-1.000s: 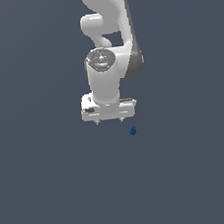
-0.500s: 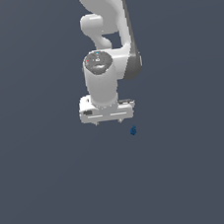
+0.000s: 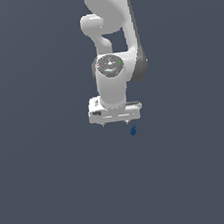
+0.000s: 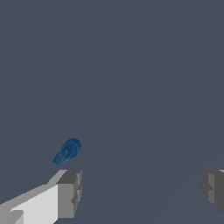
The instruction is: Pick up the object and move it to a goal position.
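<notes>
Gripper: hanging above the grey-blue ground, jaws standing wide apart, nothing between them.
Fingers: showing at both edges of the wrist view, the gap between them lying bare.
Object: lying on the ground, just beside and slightly nearer than the finger on the exterior view's right, outside the jaw gap.
Offset: the object is sitting to the exterior view's right of the gripper's midline; a sideways shift that way is looking necessary before descent.
Long axis: in the wrist view the object is lying slanted, apparently oblique to the line joining the fingers.
Contact: none showing; object and finger are appearing apart.
Containers: none in view.
Goal position: no marker showing.
</notes>
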Controlling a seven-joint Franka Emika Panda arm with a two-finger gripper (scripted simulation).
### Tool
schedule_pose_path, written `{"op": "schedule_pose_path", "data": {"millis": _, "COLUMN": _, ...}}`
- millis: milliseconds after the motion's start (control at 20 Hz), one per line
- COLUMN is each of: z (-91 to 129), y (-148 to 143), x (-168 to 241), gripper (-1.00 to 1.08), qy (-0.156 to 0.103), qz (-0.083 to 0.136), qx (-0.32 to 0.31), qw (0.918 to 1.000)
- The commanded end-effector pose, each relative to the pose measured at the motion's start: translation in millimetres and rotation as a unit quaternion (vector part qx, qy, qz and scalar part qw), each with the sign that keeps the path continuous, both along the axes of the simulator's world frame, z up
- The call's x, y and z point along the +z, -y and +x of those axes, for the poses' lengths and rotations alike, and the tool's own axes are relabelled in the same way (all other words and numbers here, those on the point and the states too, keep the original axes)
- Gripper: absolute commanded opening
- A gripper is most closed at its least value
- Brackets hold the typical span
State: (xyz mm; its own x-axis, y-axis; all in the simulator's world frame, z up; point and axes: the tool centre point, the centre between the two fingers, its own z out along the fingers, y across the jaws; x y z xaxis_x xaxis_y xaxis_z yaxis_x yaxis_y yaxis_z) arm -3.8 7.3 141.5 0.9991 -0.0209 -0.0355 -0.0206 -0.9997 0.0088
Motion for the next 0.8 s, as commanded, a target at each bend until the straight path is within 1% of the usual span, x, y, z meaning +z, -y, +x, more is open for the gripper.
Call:
{"op": "schedule_pose_path", "data": {"millis": 0, "z": -2.1, "y": -15.1, "x": -8.3, "gripper": 1.0, "qy": 0.003, "qz": 0.0, "qx": -0.005, "qw": 1.0}}
{"op": "schedule_pose_path", "data": {"millis": 250, "z": -9.3, "y": -51.5, "x": -28.3, "gripper": 1.0, "qy": 0.01, "qz": 0.001, "qx": -0.018, "qw": 0.9998}}
{"op": "schedule_pose_path", "data": {"millis": 400, "z": -13.8, "y": -68.5, "x": -37.5, "gripper": 1.0, "qy": 0.014, "qz": 0.002, "qx": -0.024, "qw": 0.9996}}
{"op": "schedule_pose_path", "data": {"millis": 600, "z": -18.4, "y": -83.5, "x": -45.5, "gripper": 1.0, "qy": 0.017, "qz": 0.003, "qx": -0.03, "qw": 0.9994}}
{"op": "schedule_pose_path", "data": {"millis": 750, "z": -20.3, "y": -89.1, "x": -48.5, "gripper": 1.0, "qy": 0.018, "qz": 0.003, "qx": -0.032, "qw": 0.9993}}
